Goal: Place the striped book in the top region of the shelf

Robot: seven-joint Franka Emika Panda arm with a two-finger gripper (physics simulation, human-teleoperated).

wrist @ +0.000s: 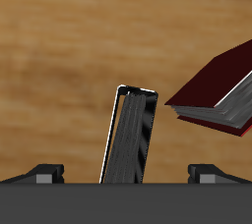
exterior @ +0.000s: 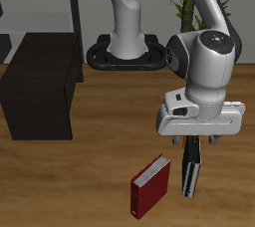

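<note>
The striped book (exterior: 189, 171) stands upright on the wooden table near the front edge, with its black-and-white cover and dark spine showing. In the wrist view the striped book (wrist: 131, 135) sits between my two fingertips, with a gap on each side. My gripper (exterior: 195, 143) is open just above the book's top edge and is not touching it; it also shows in the wrist view (wrist: 126, 174). The shelf (exterior: 45, 82), a large matte black box with a flat top, stands on the left side of the table, to the left of the gripper.
A dark red book (exterior: 149, 186) stands tilted right beside the striped book; it also shows in the wrist view (wrist: 217, 90). A pale thin-framed rack (exterior: 60, 2) stands behind the shelf. The robot base (exterior: 129, 52) is at the back, with a plant (exterior: 187, 7) beside it.
</note>
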